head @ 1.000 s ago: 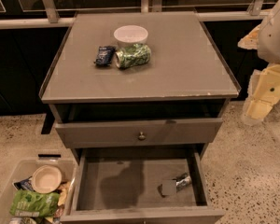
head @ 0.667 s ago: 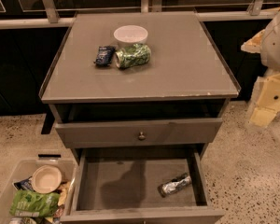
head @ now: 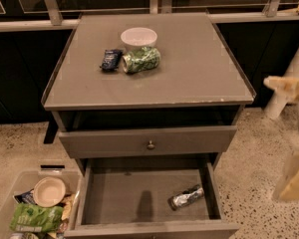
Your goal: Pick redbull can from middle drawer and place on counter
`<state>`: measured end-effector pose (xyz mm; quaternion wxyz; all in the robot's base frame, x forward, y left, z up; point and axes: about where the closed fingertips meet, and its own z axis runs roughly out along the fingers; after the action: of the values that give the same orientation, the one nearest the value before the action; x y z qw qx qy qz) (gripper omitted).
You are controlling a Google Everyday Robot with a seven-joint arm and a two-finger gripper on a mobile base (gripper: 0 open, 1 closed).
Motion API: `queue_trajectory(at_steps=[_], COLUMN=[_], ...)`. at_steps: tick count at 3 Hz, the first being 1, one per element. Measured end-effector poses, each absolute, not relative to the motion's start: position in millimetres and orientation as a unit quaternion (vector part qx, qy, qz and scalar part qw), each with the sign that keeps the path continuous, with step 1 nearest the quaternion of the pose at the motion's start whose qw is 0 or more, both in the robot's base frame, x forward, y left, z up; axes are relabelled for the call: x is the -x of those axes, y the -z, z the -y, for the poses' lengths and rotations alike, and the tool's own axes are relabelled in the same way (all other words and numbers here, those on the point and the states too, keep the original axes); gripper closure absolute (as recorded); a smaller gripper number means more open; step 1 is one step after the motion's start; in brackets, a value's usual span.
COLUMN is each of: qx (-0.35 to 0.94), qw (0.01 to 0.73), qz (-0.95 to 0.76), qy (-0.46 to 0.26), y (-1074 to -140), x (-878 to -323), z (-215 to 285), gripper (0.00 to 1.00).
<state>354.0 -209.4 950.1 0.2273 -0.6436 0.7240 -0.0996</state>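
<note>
The can point(head: 186, 197) lies right in the drawer point(head: 114, 195); bowl point(head: 138, 38), packet point(head: 110, 59) and other can point(head: 141, 59) on the surface point(head: 199, 73); end effector point(head: 293, 179) right of drawer.

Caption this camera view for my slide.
Slim silver redbull can lying in open grey middle drawer; gripper at right edge.

- You'll find the small slim silver metal redbull can point(head: 187, 197) with dark blue patches lying on its side, slanted, near the right wall of the drawer.
- It rests on the flat floor of the wide grey wooden middle drawer point(head: 124, 198), which stands pulled open.
- The broad flat grey counter point(head: 189, 78), its edges worn pale, tops the cabinet above.
- The cream gripper point(head: 290, 180) hangs at your far right, beside the cabinet and well apart from the can.
</note>
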Motion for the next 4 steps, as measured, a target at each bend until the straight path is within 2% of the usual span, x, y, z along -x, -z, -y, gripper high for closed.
queue_trajectory(at_steps=[1,2,3,4], qx=[0.644,0.664,0.693,0.708], qw=[0.272,0.299,0.275,0.201], qz=[-0.707,-0.683,-0.666,-0.674], qy=[0.107,0.061,-0.011,-0.06], y=[-920,-839,-709,-578], x=[-322,-327,-327,-300], z=[194,166,147,159], gripper=[0.0,0.0,0.0,0.0])
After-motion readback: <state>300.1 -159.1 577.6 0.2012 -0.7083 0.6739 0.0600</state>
